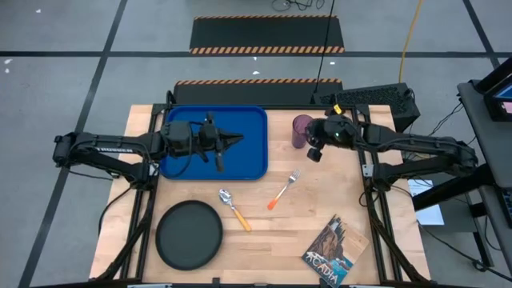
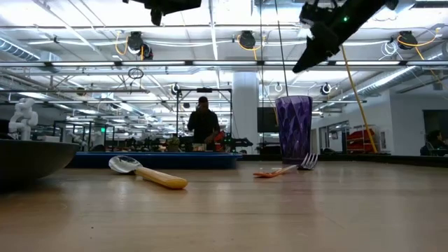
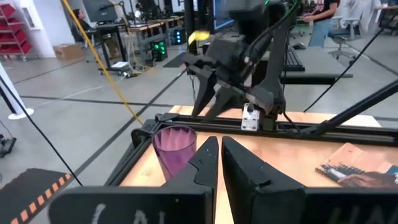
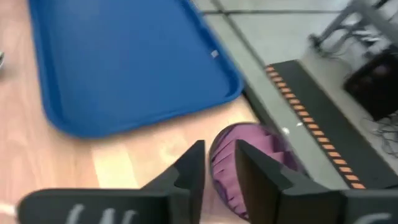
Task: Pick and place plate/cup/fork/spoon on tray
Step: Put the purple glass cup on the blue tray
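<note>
The blue tray lies at the table's far left of centre. My left gripper hovers shut above it, pointing level toward the purple cup, which stands upright on its base just right of the tray. My right gripper hangs above and beside the cup, slanting down. Its fingers are slightly open, with the cup's rim showing below them. In the low view it is clear of the cup. The fork and spoon lie mid-table. The black plate rests near the front left.
A book lies near the front right corner. A keyboard sits just past the far right edge. Bare wood stretches between the fork and the book. A person stands in the room beyond the table.
</note>
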